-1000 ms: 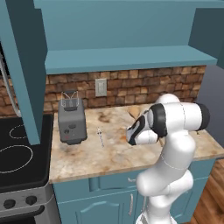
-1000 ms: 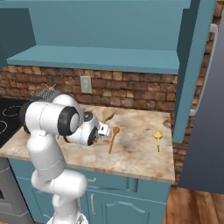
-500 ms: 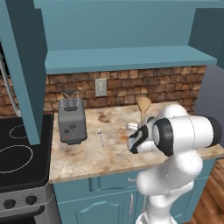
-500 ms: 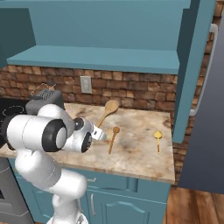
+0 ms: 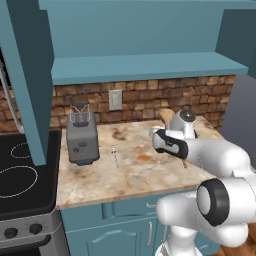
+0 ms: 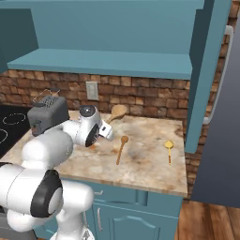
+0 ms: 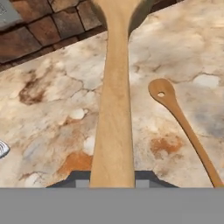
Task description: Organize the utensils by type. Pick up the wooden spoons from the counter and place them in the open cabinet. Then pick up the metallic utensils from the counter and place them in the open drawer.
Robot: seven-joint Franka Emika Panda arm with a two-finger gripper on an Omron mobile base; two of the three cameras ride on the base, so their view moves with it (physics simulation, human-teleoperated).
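One big spoon [image 7: 114, 109] sits clamped by its handle in my end effector [image 7: 112, 178], bowl toward 12 o'clock above the surface [image 7: 52, 109]; stiff, light wood, likely to pivot unless gripped nearer its balance point.

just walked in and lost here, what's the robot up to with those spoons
The gripper is shut on the handle of the larger wooden spoon and holds it above the counter, bowl toward the brick wall. The smaller wooden spoon lies on the counter beside it, and a yellow-ended utensil lies further right. A thin silver utensil rests near the toaster. The cabinet shelf above has no spoon on it yet.
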